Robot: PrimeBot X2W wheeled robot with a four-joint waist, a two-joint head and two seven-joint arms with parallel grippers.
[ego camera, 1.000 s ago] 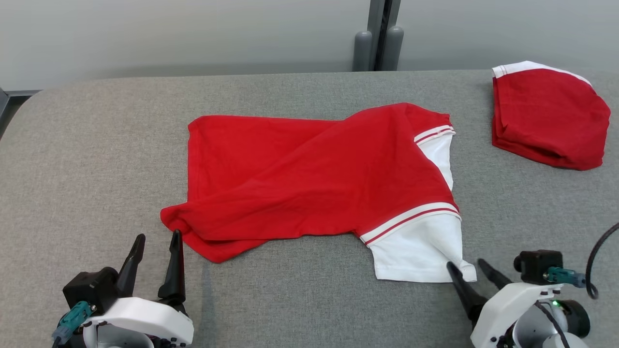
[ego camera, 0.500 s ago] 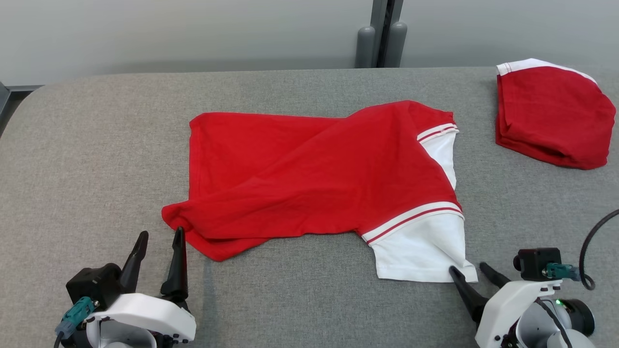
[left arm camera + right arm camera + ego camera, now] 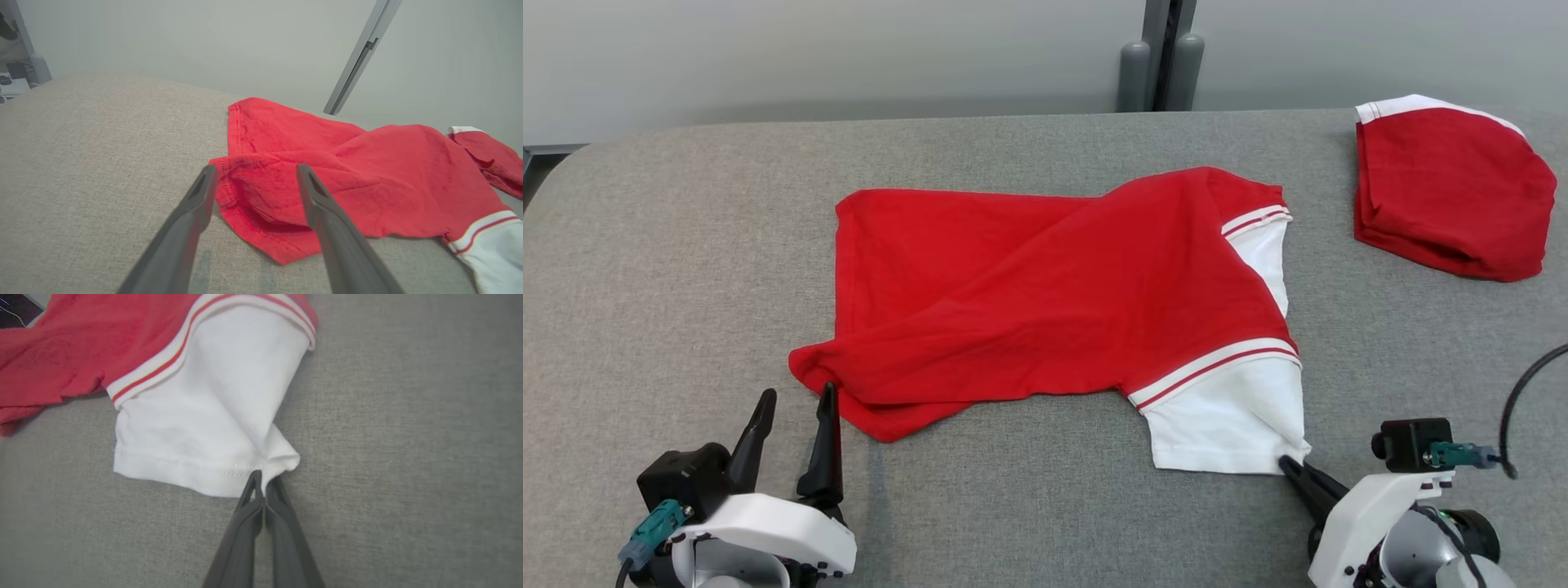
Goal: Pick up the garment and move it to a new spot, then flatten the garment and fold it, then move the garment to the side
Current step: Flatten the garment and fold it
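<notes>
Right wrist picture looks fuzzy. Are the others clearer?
Right wrist view: yes, a bit soft all over, the white sleeve and the shut right claw lack crisp edges. Left wrist view: the open left claw is blurry up close; the red shirt is sharper. Head view: crisp, even light, faint shadows only.

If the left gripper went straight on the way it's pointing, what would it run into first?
Probably the bunched near corner of the red garment, lying just ahead of the open left gripper; its height above the cloth is unclear.
</notes>
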